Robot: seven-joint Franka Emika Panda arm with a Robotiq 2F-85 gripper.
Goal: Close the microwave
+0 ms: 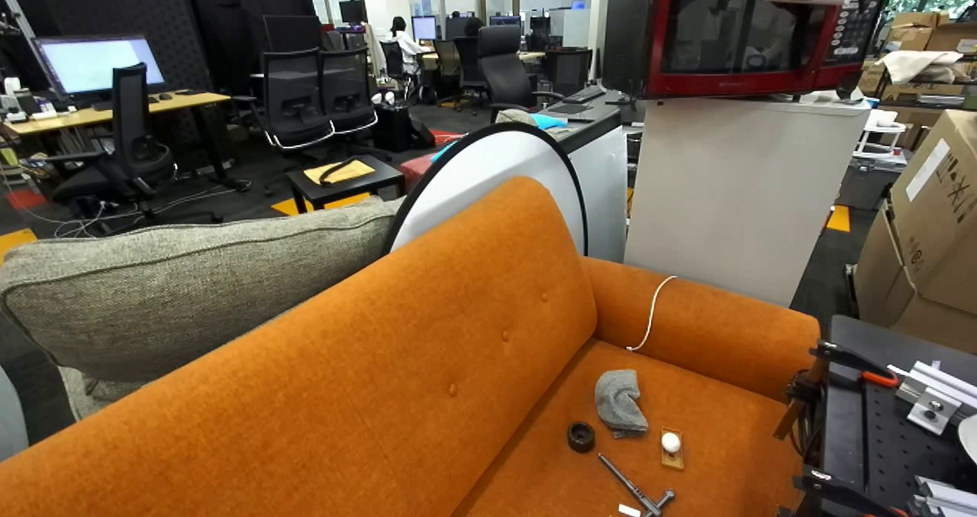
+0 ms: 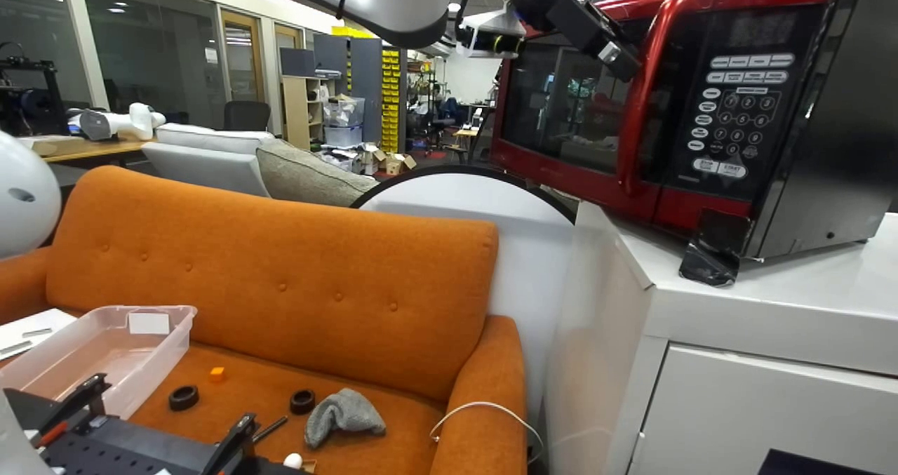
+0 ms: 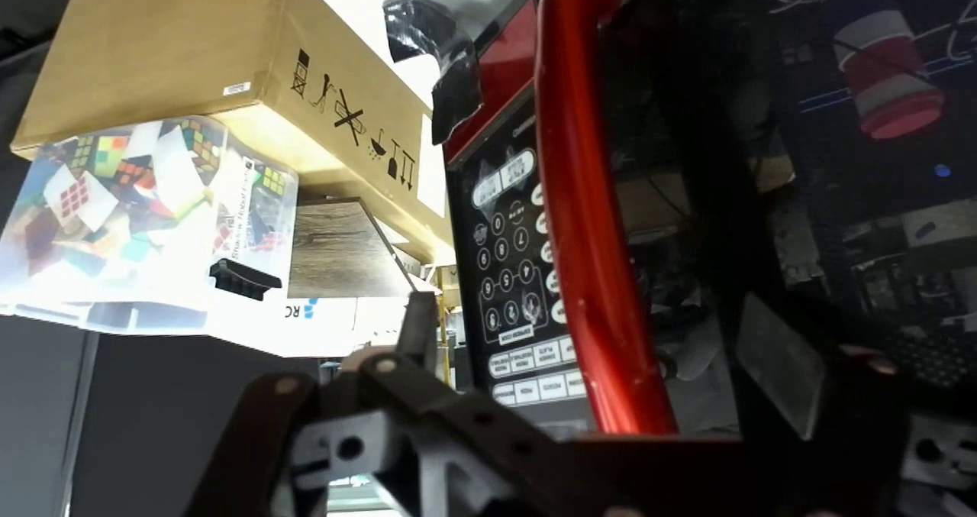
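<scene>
The glossy red microwave stands on a white cabinet; it also shows in an exterior view and the wrist view. Its dark-windowed door looks flush with the keypad panel. The curved red door handle also shows in the wrist view, between my gripper's fingers. My gripper is open, one finger on the keypad side and one over the dark window. In an exterior view the gripper is beside the upper handle. Whether it touches the handle or door I cannot tell.
A black taped piece sits under the microwave's front corner. An orange sofa stands below, beside the cabinet. A cardboard box and a clear bin of cubes show past the keypad side. A round white panel leans behind the sofa.
</scene>
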